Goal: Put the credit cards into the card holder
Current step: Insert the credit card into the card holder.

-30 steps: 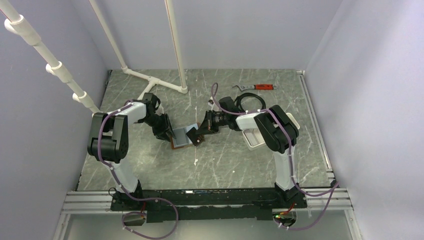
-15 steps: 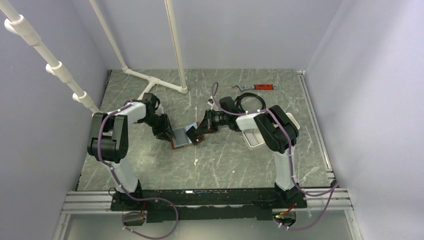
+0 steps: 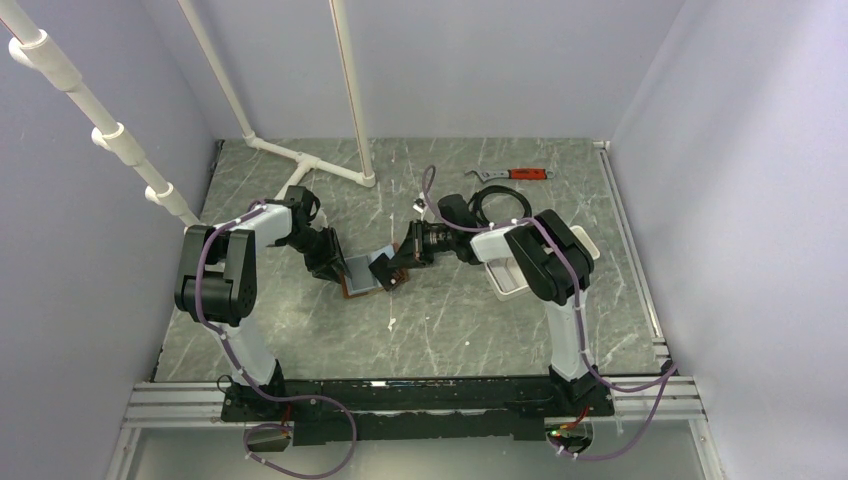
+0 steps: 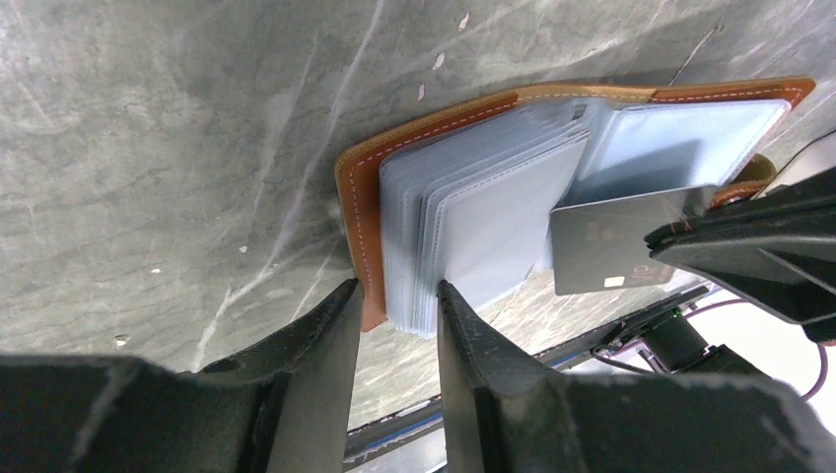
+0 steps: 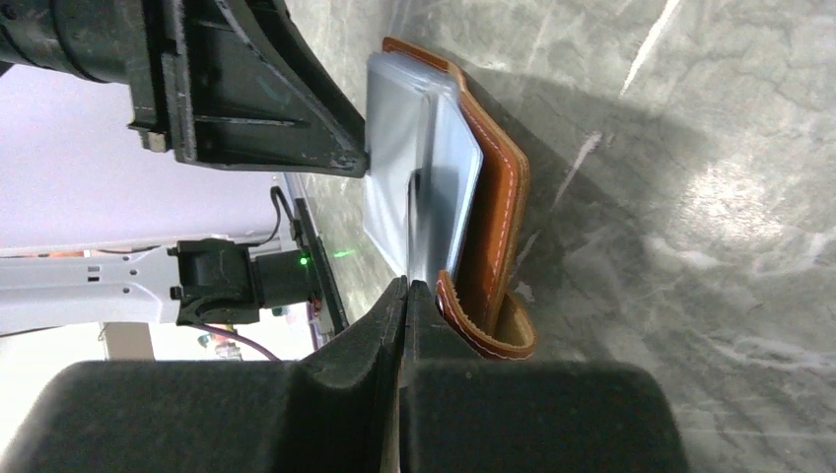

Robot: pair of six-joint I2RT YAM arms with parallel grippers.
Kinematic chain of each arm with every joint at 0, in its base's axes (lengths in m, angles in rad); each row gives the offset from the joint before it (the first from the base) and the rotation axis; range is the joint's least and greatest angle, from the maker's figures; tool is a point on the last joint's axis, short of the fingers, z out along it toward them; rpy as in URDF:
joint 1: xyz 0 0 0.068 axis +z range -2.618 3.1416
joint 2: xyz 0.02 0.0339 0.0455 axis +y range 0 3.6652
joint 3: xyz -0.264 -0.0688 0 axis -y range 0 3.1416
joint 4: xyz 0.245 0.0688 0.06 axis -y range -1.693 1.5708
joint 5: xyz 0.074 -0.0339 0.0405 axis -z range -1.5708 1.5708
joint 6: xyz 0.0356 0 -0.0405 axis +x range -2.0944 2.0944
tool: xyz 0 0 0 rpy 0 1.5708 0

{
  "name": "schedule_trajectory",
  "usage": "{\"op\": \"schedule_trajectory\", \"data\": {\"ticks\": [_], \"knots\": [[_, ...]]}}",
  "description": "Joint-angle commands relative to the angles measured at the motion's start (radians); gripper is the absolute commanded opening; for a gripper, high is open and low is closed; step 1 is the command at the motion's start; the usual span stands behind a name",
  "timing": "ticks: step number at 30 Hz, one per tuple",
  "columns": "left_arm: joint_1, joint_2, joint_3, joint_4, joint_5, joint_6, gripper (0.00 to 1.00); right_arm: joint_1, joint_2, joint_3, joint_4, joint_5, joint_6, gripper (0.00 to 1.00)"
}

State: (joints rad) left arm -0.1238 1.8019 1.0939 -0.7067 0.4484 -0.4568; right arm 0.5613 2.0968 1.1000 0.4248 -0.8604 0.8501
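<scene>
Jaws of the left gripper (image 4: 399,320) clamp the edge of the open card holder (image 4: 357,187). Those of the right gripper (image 5: 406,294) pinch tight on a grey credit card (image 4: 606,246), its gripped end hidden.

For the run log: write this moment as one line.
left gripper: shut on card holder | right gripper: shut on credit card | stage: card at open sleeve

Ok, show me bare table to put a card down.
Free: the wide near strip between the card holder and arm bases; the far corner right of the wrench. Crowded: around the holder, where left gripper and right gripper, gripping a credit card, meet.
</scene>
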Motion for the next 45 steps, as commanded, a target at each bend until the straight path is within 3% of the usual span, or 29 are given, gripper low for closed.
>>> {"op": "schedule_trajectory", "data": {"ticks": [1, 22, 45], "knots": [[-0.002, 0.034, -0.023, 0.017, -0.044, 0.026, 0.37, 0.002, 0.031, 0.021, 0.04, -0.022, -0.001, 0.0], [-0.002, 0.034, -0.025, 0.018, -0.038, 0.029, 0.37, -0.017, -0.002, -0.019, 0.009, -0.005, -0.029, 0.0], [-0.002, 0.031, -0.027, 0.021, -0.032, 0.03, 0.36, -0.001, 0.121, 0.084, 0.155, -0.026, 0.058, 0.0]]}}
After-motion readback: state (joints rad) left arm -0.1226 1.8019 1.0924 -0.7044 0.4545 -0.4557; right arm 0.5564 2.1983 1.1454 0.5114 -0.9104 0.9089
